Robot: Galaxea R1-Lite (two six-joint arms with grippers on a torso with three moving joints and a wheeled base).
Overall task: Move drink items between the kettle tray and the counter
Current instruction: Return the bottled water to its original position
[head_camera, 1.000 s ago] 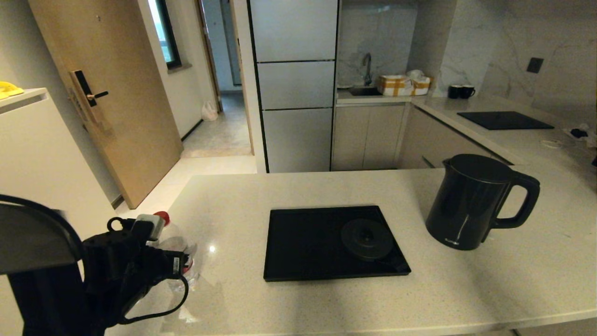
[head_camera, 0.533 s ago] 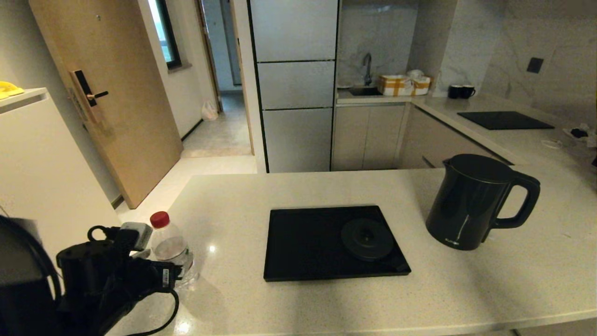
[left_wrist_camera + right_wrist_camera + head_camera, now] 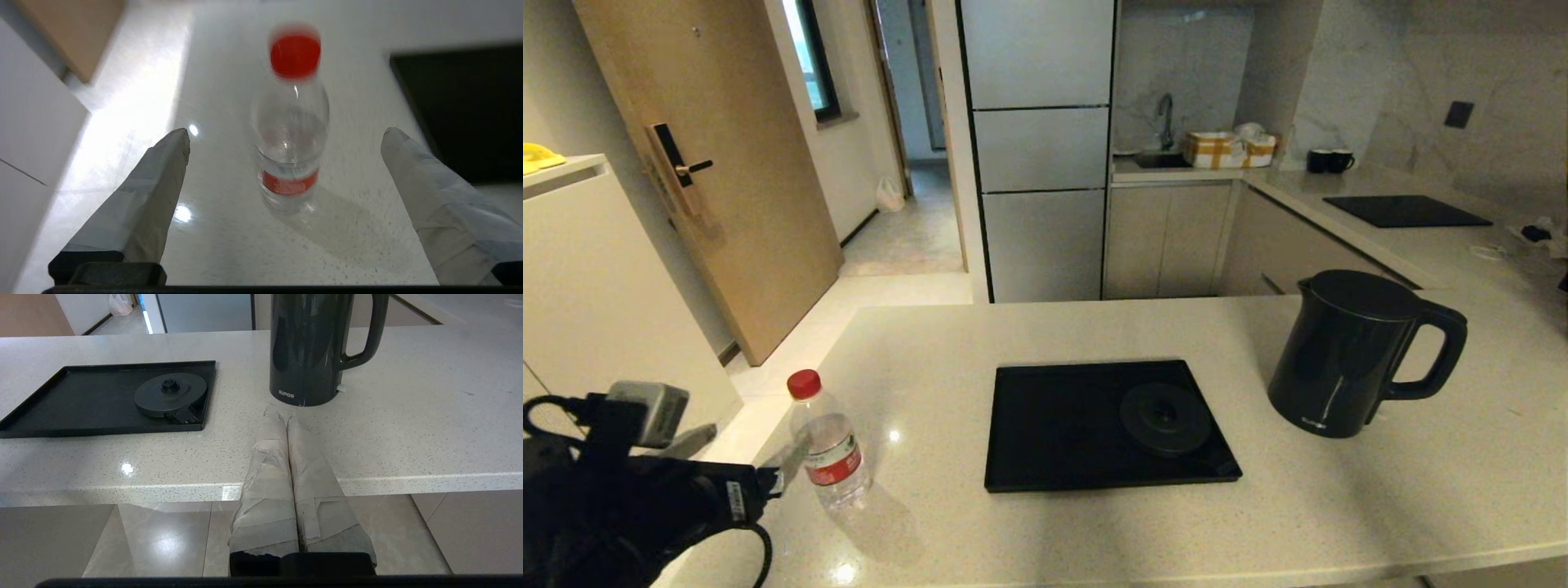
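The clear water bottle (image 3: 829,445) with red cap and label stands upright on the beige counter (image 3: 1094,531), near its left edge and left of the kettle tray (image 3: 1054,433). My left gripper (image 3: 747,453) hovers just left of the bottle, open and holding nothing. In the left wrist view the bottle (image 3: 291,143) stands beyond the wide-apart fingers (image 3: 163,183). The tray carries only the round base disc (image 3: 1165,418). The black kettle (image 3: 1347,355) stands on the counter right of the tray. My right gripper (image 3: 282,414) is shut and empty, off the counter's front edge, pointing at the kettle (image 3: 306,347).
A black cooktop panel (image 3: 1407,210) and two black mugs (image 3: 1330,160) sit on the far right counter. A white cabinet (image 3: 588,269) stands left of my left arm. The counter's left edge runs close by the bottle.
My left gripper has drawn back to the left and away from the bottle, which stays standing on the counter. Kettle, tray and right arm have not moved.
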